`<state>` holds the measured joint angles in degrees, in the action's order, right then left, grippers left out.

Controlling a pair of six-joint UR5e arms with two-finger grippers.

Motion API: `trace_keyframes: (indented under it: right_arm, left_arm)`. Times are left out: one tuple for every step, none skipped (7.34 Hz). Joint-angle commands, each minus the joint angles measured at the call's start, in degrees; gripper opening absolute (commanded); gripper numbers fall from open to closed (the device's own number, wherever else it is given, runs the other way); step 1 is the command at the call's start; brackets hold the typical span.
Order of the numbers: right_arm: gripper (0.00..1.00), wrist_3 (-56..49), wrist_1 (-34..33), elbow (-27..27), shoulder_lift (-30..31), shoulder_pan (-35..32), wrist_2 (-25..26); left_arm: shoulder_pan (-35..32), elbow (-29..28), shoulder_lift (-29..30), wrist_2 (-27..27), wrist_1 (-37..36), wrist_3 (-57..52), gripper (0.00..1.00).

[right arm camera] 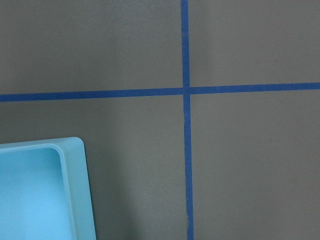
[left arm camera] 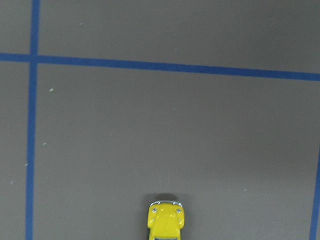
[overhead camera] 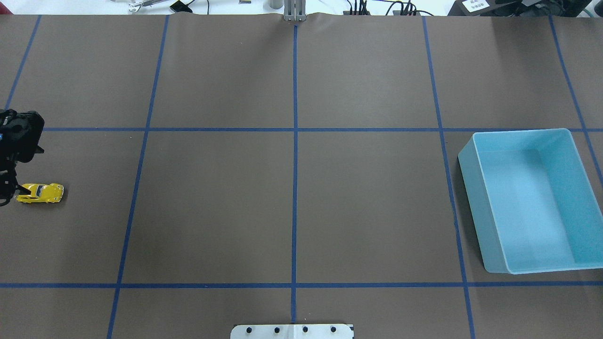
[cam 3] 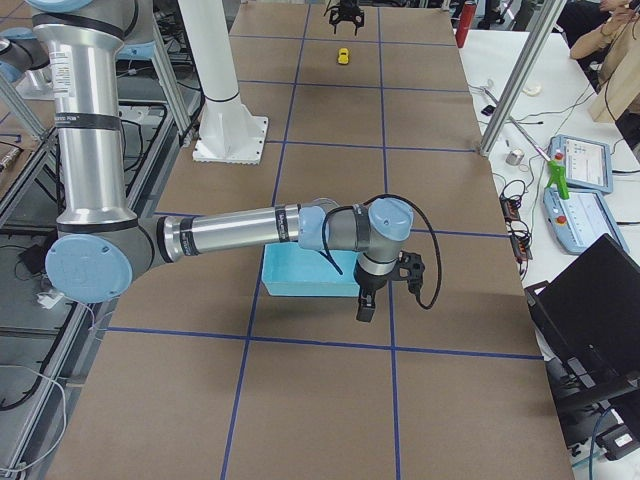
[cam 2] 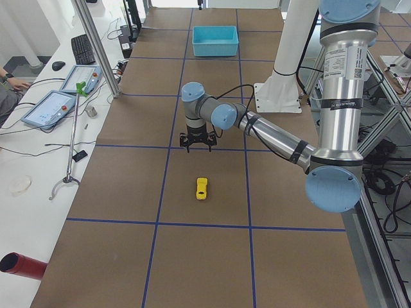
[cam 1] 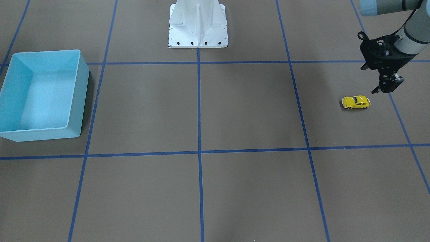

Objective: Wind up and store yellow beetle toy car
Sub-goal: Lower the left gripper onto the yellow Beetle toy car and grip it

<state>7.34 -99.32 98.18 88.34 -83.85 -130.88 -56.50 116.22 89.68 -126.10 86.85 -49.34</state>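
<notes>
1. The left end effector (cam 2: 196, 147) is cut off by the edge of the overhead view, and its own wrist view shows none of its fingers. The left side view shows the fingers spread wide, holding nothing.
2. The right end effector (cam 3: 366, 305) appears in the right side view, large and dark against the bin (cam 3: 300, 285). It is wide open.
3. The car (cam 1: 356, 102) is whole in the fixed views. In the left wrist view only one rounded end with its bumper shows, and the bottom edge cuts off the rest.
4. The car stands on its wheels on the desk (overhead camera: 212, 212) toward the left end, about midway between the robot-side edge and the operators' edge. The left end effector hangs above the desk near the car, apart from it.
5. The bin sits toward the desk's right end. The right wrist view catches just one corner of it, and the right arm (cam 3: 230, 232) hides part of it in the right side view.
6. Counted: one car, one bin, two arms including the left arm (cam 2: 276, 138), and one white base (cam 1: 198, 30) at the robot-side edge.
</notes>
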Motion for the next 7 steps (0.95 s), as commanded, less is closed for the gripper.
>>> trace_keyframes:
  right_arm:
    - [1.00, -0.13, 0.00, 0.00, -0.27, 0.00, 0.10]
    - [1.00, -0.05, 0.00, 0.00, -0.36, 0.00, 0.10]
    - [1.00, -0.05, 0.00, -0.09, -0.36, 0.00, 0.10]
    - [1.00, -0.05, 0.09, 0.00, -0.45, 0.00, 0.18]
    - [1.00, -0.22, 0.09, -0.18, -0.45, 0.00, 0.10]
    - [1.00, -0.22, 0.09, -0.09, -0.45, 0.00, 0.10]
    - [1.00, -0.22, 0.09, 0.00, -0.45, 0.09, 0.10]
  left_arm:
    - [1.31, -2.65, -0.38, 0.50, 1.29, -0.23, 1.00]
    - [1.31, -4.84, -0.64, 0.15, 4.52, -0.06, 1.00]
    - [1.31, -5.65, -2.82, 0.06, 7.60, 0.47, 1.00]
    - [1.22, -6.87, -3.36, 0.15, 10.33, 0.65, 1.00]
    - [1.31, -9.85, -4.50, 0.32, 13.40, 0.74, 1.00]
    - [1.22, -14.31, -5.73, 0.33, 21.00, 0.91, 1.00]
    - [1.22, -14.79, -5.83, 0.41, 22.90, 3.52, 1.00]
